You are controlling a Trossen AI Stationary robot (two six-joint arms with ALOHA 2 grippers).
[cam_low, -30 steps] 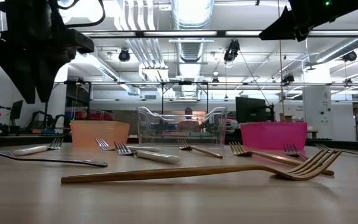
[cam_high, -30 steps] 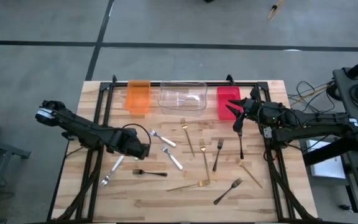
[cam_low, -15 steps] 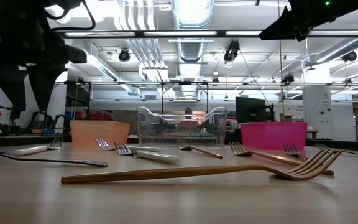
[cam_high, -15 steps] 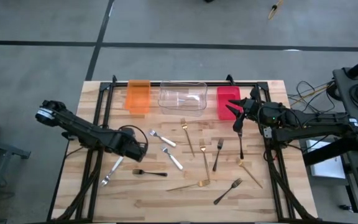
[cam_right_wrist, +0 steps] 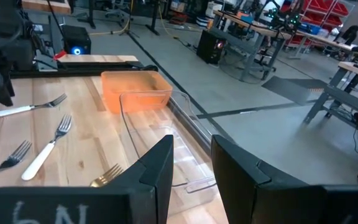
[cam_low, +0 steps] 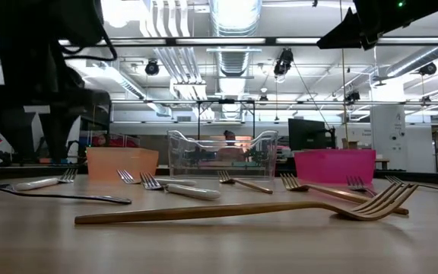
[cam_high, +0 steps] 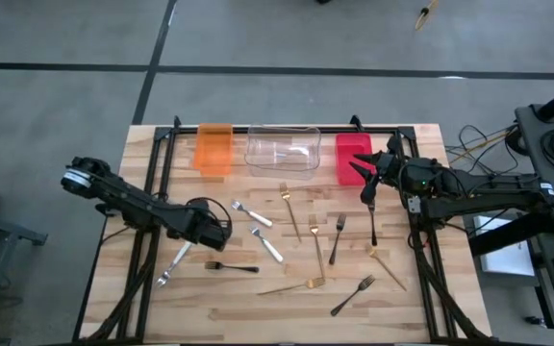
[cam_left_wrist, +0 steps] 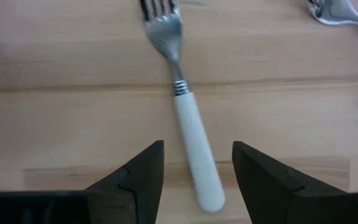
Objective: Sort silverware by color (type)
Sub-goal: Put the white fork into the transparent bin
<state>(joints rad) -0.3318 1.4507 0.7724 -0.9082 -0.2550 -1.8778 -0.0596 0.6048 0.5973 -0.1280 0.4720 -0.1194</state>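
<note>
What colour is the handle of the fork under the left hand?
White, with a silver metal head. The fork shows best in the left wrist view, between the open left hand.

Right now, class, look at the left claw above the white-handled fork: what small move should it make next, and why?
Probably lower straight down and close. The left claw hangs open with the white-handled fork lying between its fingers, handle centred in the gap, so a short descent should let it grip the handle.

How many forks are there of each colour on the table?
white or silver forks: 3
gold forks: 4
black forks: 4
Total: 11
</note>
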